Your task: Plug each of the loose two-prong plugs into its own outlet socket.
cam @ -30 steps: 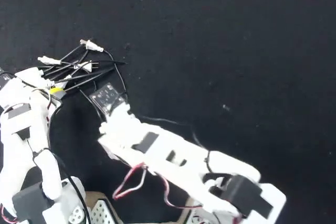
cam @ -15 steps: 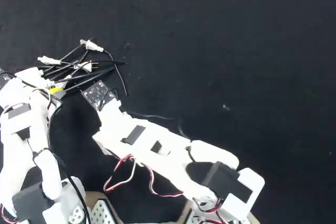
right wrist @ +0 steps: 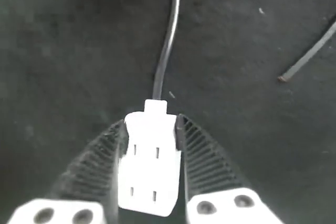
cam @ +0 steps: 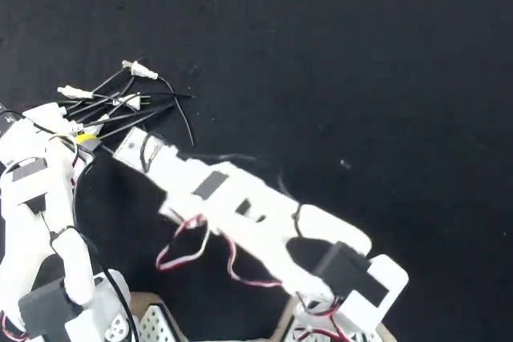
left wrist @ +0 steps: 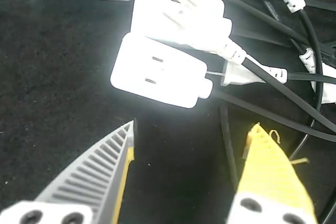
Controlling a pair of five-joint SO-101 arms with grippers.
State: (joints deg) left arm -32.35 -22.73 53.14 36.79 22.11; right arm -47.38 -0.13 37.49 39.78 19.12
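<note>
At the near left of the black bench (cam: 361, 78), the right gripper (right wrist: 150, 123) has its fingers clamped on both sides of a white socket block (right wrist: 151, 177), whose black cord (right wrist: 169, 40) runs away over the bench. Just beside it, the left gripper (left wrist: 192, 127) hangs with fingers spread wide above another white socket (left wrist: 157, 72). Beyond these lie the loose plugs (cam: 140, 70), bunched together on their black leads.

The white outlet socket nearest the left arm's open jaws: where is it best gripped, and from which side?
Likely across the long sides of the outlet socket, mid-body, from above: it lies flat, slots up, cord leaving one short end. A second socket crowds one long side, so room is tight.
</note>
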